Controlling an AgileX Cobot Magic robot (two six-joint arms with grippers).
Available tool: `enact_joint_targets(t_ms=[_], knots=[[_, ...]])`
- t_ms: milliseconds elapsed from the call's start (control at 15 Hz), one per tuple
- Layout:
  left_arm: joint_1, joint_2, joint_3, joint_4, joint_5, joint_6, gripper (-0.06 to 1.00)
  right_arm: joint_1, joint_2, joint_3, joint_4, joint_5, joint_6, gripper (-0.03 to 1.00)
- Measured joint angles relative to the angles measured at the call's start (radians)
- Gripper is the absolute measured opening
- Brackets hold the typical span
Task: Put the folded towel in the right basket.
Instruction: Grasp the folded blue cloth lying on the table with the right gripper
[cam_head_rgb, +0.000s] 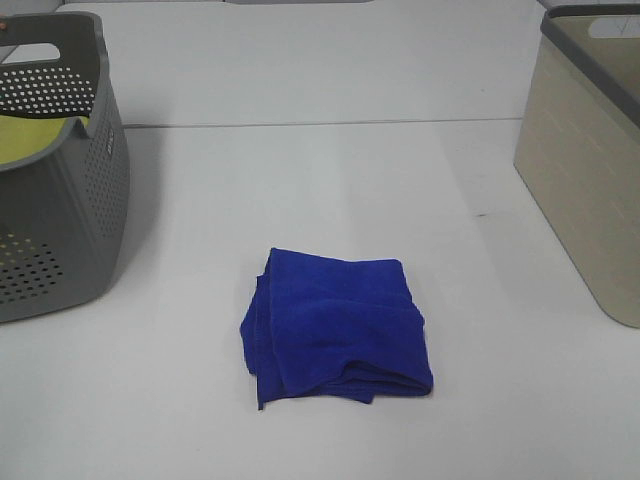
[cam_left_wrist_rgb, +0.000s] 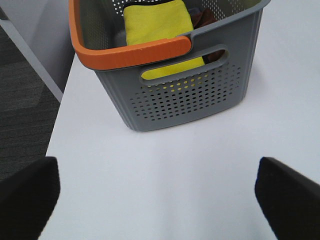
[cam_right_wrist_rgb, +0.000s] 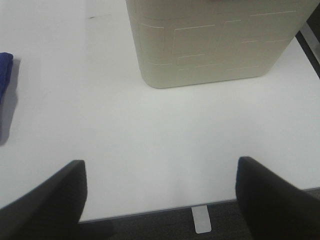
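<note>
A folded blue towel (cam_head_rgb: 335, 325) lies flat on the white table, front centre in the exterior high view. Its edge shows in the right wrist view (cam_right_wrist_rgb: 5, 75). The beige right basket (cam_head_rgb: 590, 170) stands at the right edge; it also shows at the top of the right wrist view (cam_right_wrist_rgb: 215, 42). Neither gripper shows in the exterior high view. My left gripper (cam_left_wrist_rgb: 157, 200) is open and empty above bare table, facing the grey basket. My right gripper (cam_right_wrist_rgb: 160, 200) is open and empty near the table's front edge, facing the beige basket, with the towel off to its side.
A grey perforated basket (cam_head_rgb: 60, 180) stands at the left edge; its orange handle (cam_left_wrist_rgb: 135, 52) and a yellow cloth (cam_left_wrist_rgb: 160, 25) inside show in the left wrist view. The table edge (cam_right_wrist_rgb: 200, 207) and dark floor lie right under the right gripper.
</note>
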Motion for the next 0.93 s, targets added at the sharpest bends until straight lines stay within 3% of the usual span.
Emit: enact_joint_targets(t_ms=[933], knots=[[0.0, 0.0, 0.0, 0.0, 0.0, 0.0, 0.99, 0.0, 0.0, 0.0, 0.0, 0.0, 0.0, 0.79]])
